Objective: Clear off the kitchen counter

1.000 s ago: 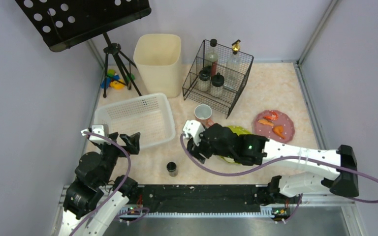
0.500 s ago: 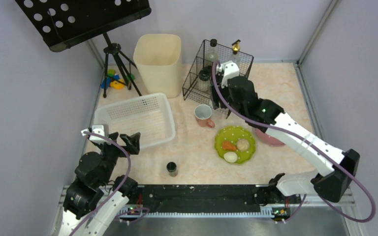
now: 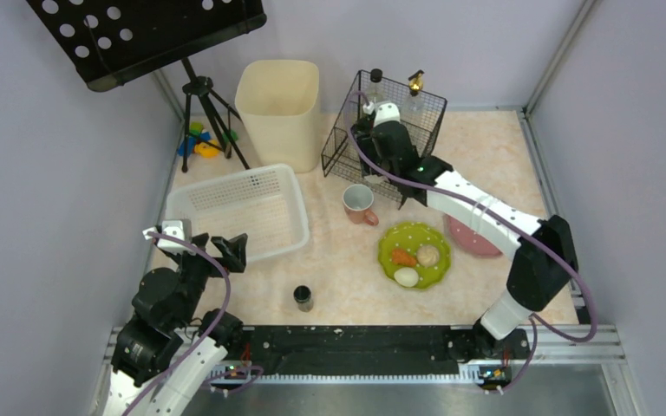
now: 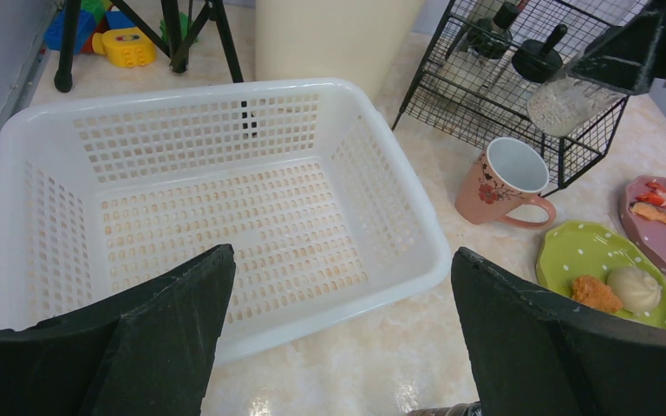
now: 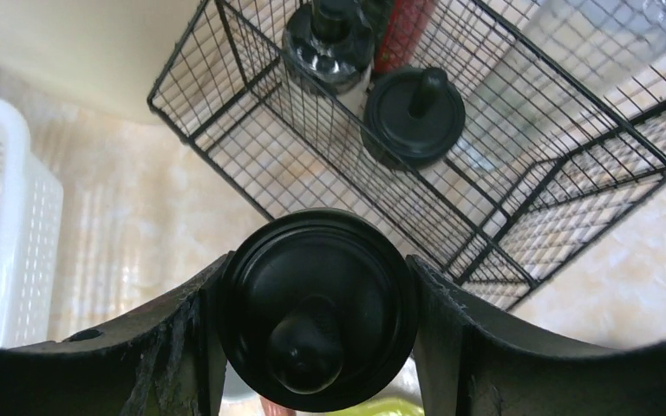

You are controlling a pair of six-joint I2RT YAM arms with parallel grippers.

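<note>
**Over the wire rack, a jar pinched by the right arm**

From above, the wire rack (image 3: pixel 384 139) is seen at the far side of the marble-patterned tabletop (image 3: pixel 347 277), which spreads out around and in front of it. The right gripper (image 3: pixel 369 137) is stretched over the rack's near-left part; how its jaws stand cannot be told from this view. The left gripper (image 3: pixel 222 250) is held well to the left of the rack and nearer, at the corner of the white basket (image 3: pixel 241 211). A pink mug (image 3: pixel 360 204) is set just in front of the rack.

Through the left wrist camera, the left jaws are shown spread wide with nothing between them, above the basket. At the rack's front corner, a jar (image 4: pixel 566 102) of pale grains is held up off the tabletop.

Through the right wrist camera, the right jaws are seen pressed from both sides on the jar, just below its black knobbed lid (image 5: pixel 316 303). The rack is seen below and beyond, with two more black-capped containers (image 5: pixel 412 117) standing inside.
</note>
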